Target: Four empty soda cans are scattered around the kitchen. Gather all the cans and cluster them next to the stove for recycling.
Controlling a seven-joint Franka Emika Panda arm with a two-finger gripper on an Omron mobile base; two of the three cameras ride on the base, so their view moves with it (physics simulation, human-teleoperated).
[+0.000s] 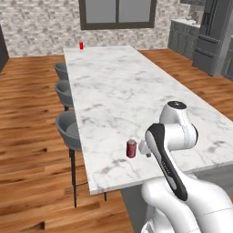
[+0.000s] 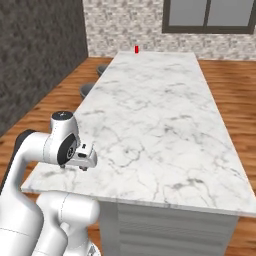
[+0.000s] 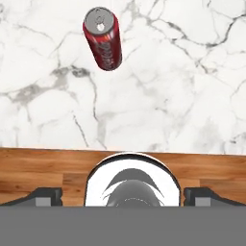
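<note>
Approach comes first: the near soda can (image 1: 131,148) stands upright on the marble counter (image 1: 123,91) close to its near edge, just left of the gripper (image 1: 146,149), whose jaws stand released and empty. You should centre over the can, descend straight, and close around its middle so it won't tip.

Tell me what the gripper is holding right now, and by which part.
Nothing. The gripper is open, above the counter; the nearest soda can stands apart, ungrasped.
</note>
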